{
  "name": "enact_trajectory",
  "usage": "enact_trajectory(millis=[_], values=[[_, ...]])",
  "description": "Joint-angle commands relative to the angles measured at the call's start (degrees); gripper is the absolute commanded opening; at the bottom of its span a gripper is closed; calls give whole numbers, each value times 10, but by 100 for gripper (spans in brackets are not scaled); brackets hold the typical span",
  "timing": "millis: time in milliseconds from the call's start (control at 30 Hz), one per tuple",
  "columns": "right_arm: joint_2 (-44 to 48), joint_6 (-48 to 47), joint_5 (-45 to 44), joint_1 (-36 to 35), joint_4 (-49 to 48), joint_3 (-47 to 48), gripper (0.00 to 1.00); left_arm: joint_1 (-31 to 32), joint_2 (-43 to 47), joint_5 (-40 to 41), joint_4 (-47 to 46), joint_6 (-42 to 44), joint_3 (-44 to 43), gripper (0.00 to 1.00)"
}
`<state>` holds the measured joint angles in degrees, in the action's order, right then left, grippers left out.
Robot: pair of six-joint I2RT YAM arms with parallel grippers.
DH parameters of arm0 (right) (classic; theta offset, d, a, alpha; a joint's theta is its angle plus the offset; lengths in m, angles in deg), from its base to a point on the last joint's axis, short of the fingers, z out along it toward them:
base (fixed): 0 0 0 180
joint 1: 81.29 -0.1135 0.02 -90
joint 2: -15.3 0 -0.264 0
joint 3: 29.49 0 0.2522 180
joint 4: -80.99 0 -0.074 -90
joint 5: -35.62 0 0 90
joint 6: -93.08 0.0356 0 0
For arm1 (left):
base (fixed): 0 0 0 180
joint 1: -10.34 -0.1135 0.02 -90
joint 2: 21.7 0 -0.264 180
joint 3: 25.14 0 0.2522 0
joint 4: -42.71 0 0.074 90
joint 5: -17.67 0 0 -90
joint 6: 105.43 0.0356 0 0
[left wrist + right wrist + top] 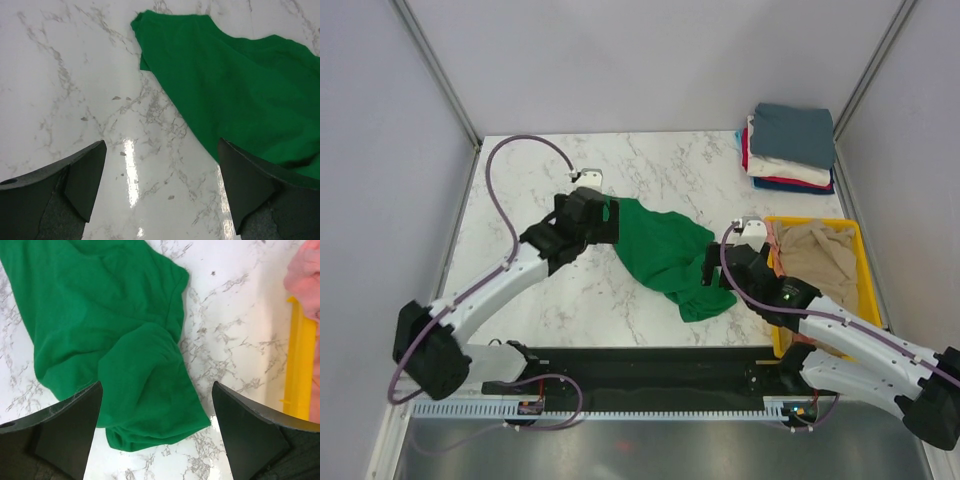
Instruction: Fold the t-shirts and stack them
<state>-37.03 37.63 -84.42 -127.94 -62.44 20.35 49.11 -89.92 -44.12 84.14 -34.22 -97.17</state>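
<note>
on the marble table (520, 190), centre: i am logging one green t-shirt (665, 255), lying crumpled and unfolded, running diagonally between my two arms. left gripper (608, 215): hovering at the shirt's far left end, jaws standing wide, gripping nothing. right gripper (712, 270): hovering over the bunched near right end, jaws likewise wide and empty. folded stack (790, 148): sitting at the far right corner. yellow bin (868, 290): holding a beige tee (815, 255). step in hand, as i am reading it: spreading the green shirt flat. the next move is calling for each gripper pinching an edge and drawing the cloth taut.
</note>
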Motion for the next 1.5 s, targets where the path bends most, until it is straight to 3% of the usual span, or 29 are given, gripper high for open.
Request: enact_trajectory(millis=[0, 100, 233, 400, 467, 533, 567, 600, 633, 667, 767, 900, 1033, 1233, 1400, 1467], values=[[2, 5, 43, -2, -22, -3, 98, -69, -134, -107, -66, -68, -31, 100], [-10, 16, 84, -1, -30, -3, 98, -125, -284, -163, -60, -66, -112, 100], [-64, 25, 111, -1, -39, -2, 98, -175, -414, -216, -61, -75, -214, 100], [-152, 32, 130, 2, -86, -10, 98, -188, -487, -243, -59, -65, -267, 98], [-184, 28, 137, 5, -117, -13, 97, -192, -508, -256, -60, -71, -280, 85], [-202, 20, 143, 8, -147, -14, 86, -196, -524, -277, -63, -71, -302, 64], [-214, 18, 145, 11, -153, -13, 70, -199, -539, -299, -63, -71, -312, 43], [-219, 14, 143, 13, -157, -9, 61, -200, -544, -304, -63, -72, -319, 32], [-226, 9, 142, 15, -158, -4, 51, -200, -545, -310, -63, -73, -330, 7], [-226, -3, 140, 20, -154, 2, 29, -202, -542, -310, -62, -75, -331, 2], [-200, -32, 116, 31, -91, 50, 0, -202, -476, -289, -60, -82, -307, 2], [-133, -82, 30, 33, 41, 208, 0, -203, -309, -220, -3, -74, -295, 2], [-55, -112, -40, 33, 172, 373, 0, -206, -129, -170, 82, -24, -370, 2], [-21, -124, -52, 33, 232, 530, 0, -205, -75, -157, 255, 52, -563, 2], [-86, -162, -92, 33, 232, 580, 6, -206, -76, -124, 281, 109, -585, 2], [-153, -188, -111, 54, 225, 602, 8, -206, -93, -112, 282, 111, -577, 3]])
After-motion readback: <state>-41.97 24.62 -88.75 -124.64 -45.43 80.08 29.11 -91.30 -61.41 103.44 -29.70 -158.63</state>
